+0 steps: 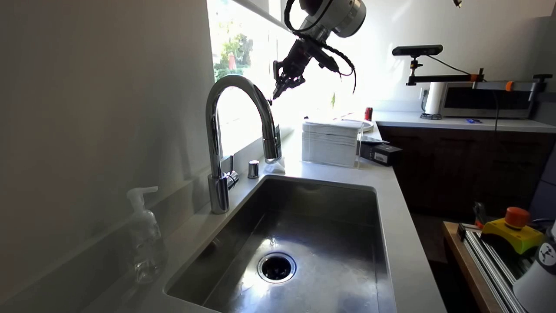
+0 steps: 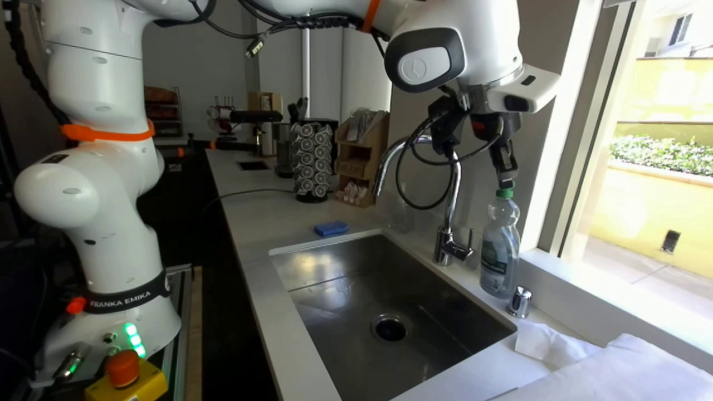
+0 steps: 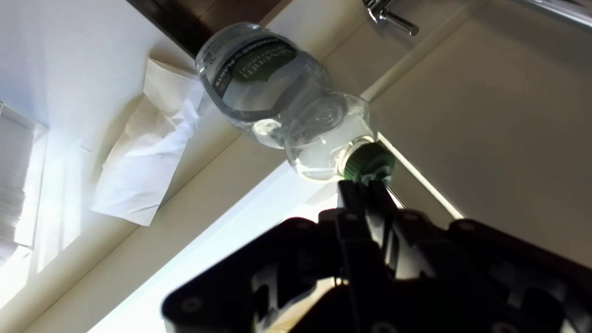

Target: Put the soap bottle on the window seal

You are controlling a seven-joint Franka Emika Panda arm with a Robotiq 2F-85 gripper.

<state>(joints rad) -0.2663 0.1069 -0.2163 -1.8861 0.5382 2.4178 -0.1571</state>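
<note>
The soap bottle (image 2: 497,262) is clear with a dark green label and a green cap; it also shows in the wrist view (image 3: 263,74). My gripper (image 2: 506,182) is shut on the tip of its cap, as the wrist view shows between the fingertips (image 3: 362,184). The bottle hangs nearly upright, slightly tilted, between faucet and window. Its base does not touch the counter. In an exterior view my gripper (image 1: 275,91) is above the faucet's spout, which mostly hides the bottle. The window seal (image 2: 607,295) is the bright ledge to the bottle's right.
The arched faucet (image 2: 454,184) stands close to the bottle, behind the sink (image 2: 312,345). A chrome cap (image 2: 519,303) is beside the bottle's base. Crumpled white paper (image 2: 557,342) and a napkin stack (image 1: 330,145) lie on the counter. A clear pump dispenser (image 1: 147,243) stands by the wall.
</note>
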